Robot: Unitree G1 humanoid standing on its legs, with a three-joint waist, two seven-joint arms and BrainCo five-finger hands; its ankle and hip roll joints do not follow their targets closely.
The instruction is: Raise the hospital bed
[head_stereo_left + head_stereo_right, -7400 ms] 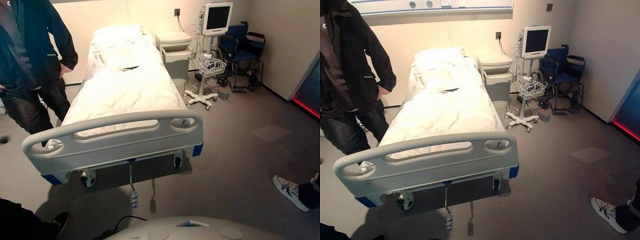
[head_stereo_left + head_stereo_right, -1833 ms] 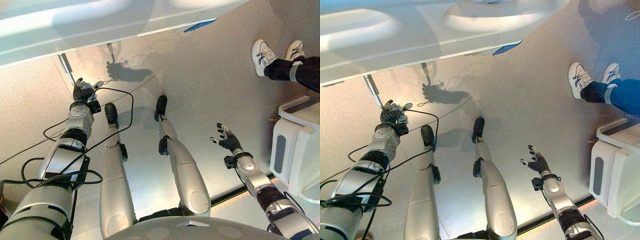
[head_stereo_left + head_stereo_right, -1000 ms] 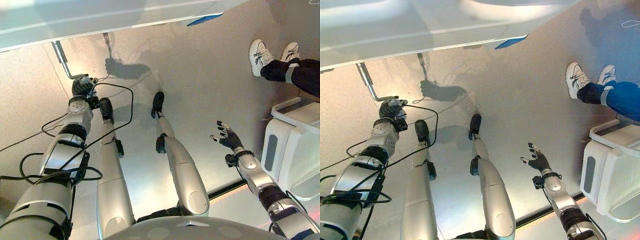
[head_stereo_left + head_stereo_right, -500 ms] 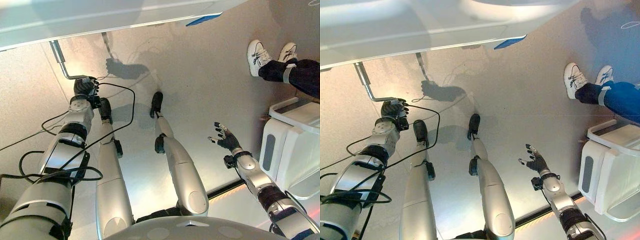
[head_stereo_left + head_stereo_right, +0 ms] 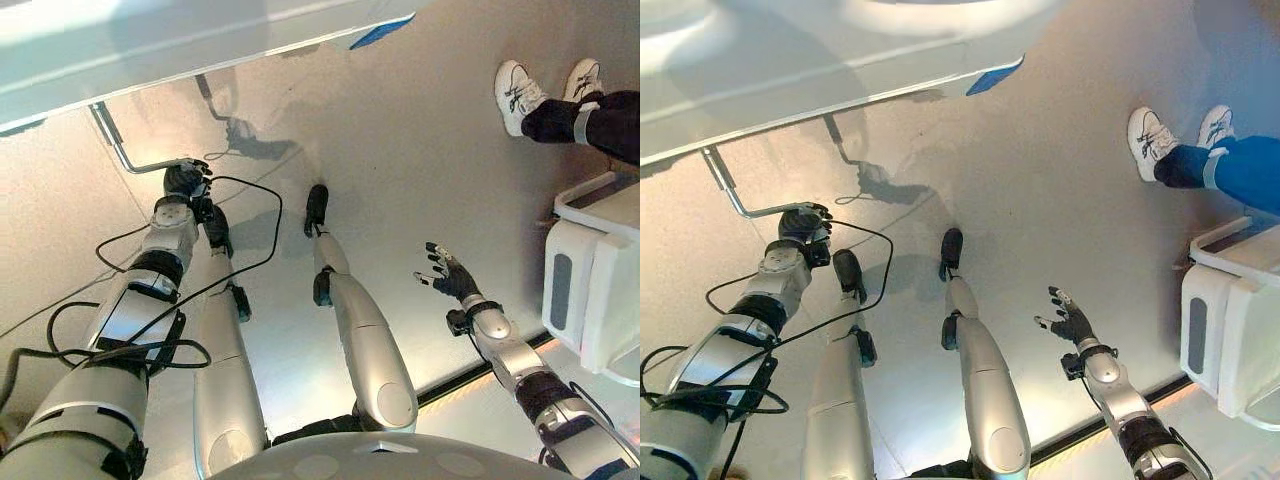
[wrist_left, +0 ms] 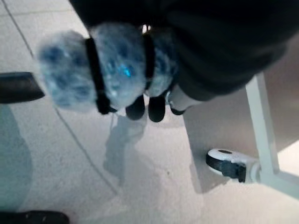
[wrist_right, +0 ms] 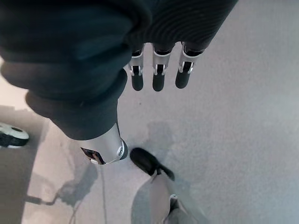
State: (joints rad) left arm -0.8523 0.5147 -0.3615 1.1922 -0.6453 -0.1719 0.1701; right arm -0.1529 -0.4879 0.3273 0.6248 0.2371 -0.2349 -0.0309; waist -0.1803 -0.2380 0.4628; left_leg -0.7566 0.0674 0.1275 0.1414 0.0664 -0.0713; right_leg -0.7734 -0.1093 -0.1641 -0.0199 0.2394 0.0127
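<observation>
Left hand (image 5: 184,181) was at the free end of the bed's crank handle (image 5: 128,160), fingers curled round the grip. Left wrist view confirmed it: the fingers (image 6: 156,106) wrapped over a blurred, bluish grip (image 6: 105,70). The crank was a bent metal rod running from under the hospital bed (image 5: 790,60) down and out toward the hand. The bed's grey footboard spanned the top of the head views, directly above the crank, with a blue corner bumper (image 5: 993,76) at its right end. The crank's shadow lay on the floor, just right of the crank and apart from the hand. A bed caster (image 6: 229,164) showed on the floor (image 5: 420,180) in the left wrist view.

Right hand (image 5: 450,277) hung low on the right, well apart from the bed, fingers straight and spread, holding nothing, touching nothing. Right wrist view showed its fingers (image 7: 156,79) straight over bare floor.

Far right: a person's legs with white sneakers (image 5: 518,88) stood on the floor, well clear of both hands. Below them a white cabinet-like unit (image 5: 590,290) sat near the right arm, not touching it.
</observation>
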